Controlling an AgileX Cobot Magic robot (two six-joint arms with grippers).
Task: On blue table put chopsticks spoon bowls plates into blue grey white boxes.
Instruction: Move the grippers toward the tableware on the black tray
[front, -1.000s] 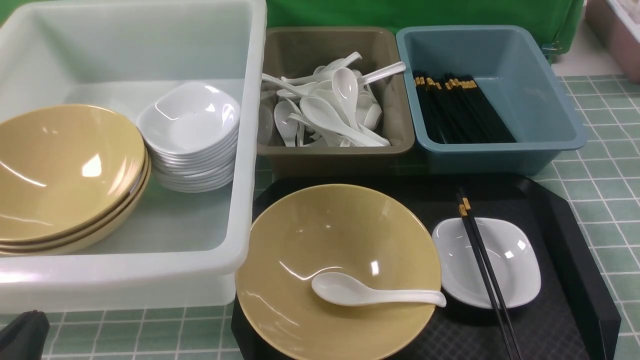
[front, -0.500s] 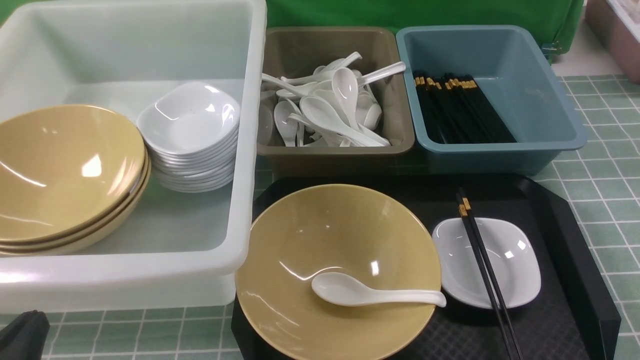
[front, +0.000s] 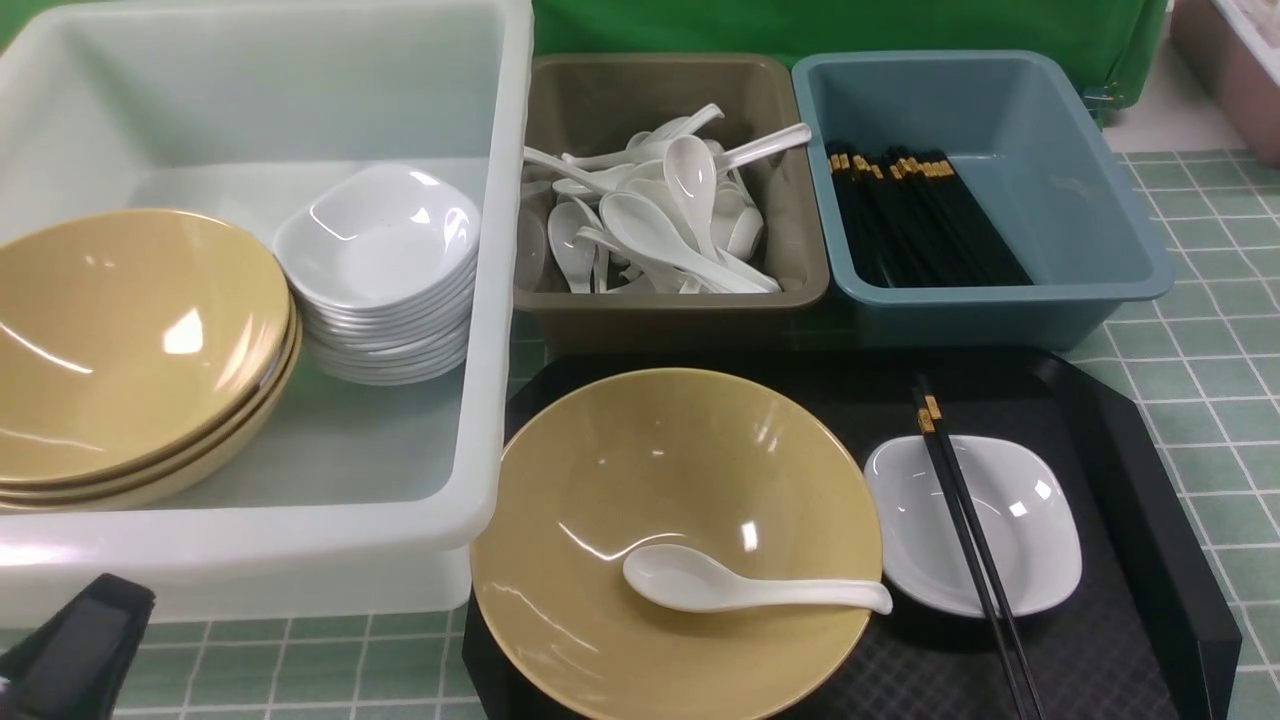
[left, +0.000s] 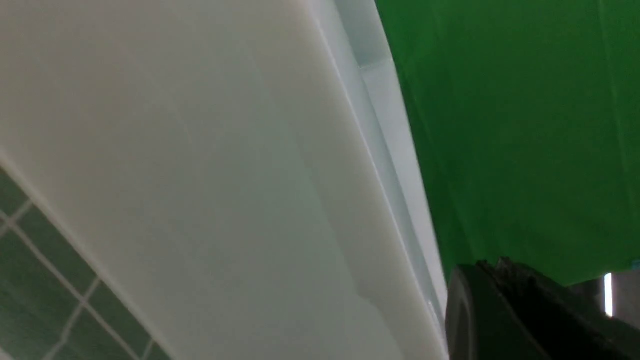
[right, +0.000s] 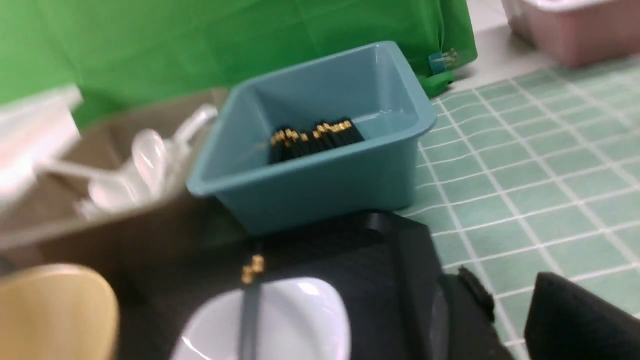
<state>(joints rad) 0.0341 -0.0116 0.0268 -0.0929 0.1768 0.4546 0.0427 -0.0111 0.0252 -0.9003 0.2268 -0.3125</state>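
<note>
A yellow bowl (front: 640, 470) with a white spoon (front: 740, 588) in it sits on a black tray (front: 1130, 480). Beside it a small white plate (front: 1020, 540) carries a pair of black chopsticks (front: 965, 530). My left gripper (front: 75, 650) is low at the near left, by the white box's front wall (left: 225, 200), and its jaws look pressed together (left: 500, 280). My right gripper (right: 510, 300) is open and empty, beside the tray's right edge (right: 400, 260), near the plate (right: 300, 320). It is out of the front view.
The white box (front: 490, 300) holds stacked yellow bowls (front: 130, 340) and white plates (front: 380, 250). The grey-brown box (front: 670, 305) holds several spoons. The blue box (front: 1000, 315) holds several chopsticks (front: 920, 215). A pink bin (front: 1230, 60) stands at the far right.
My left gripper has risen and come further into the front view at the bottom left. Nothing on the tray or in the boxes has moved.
</note>
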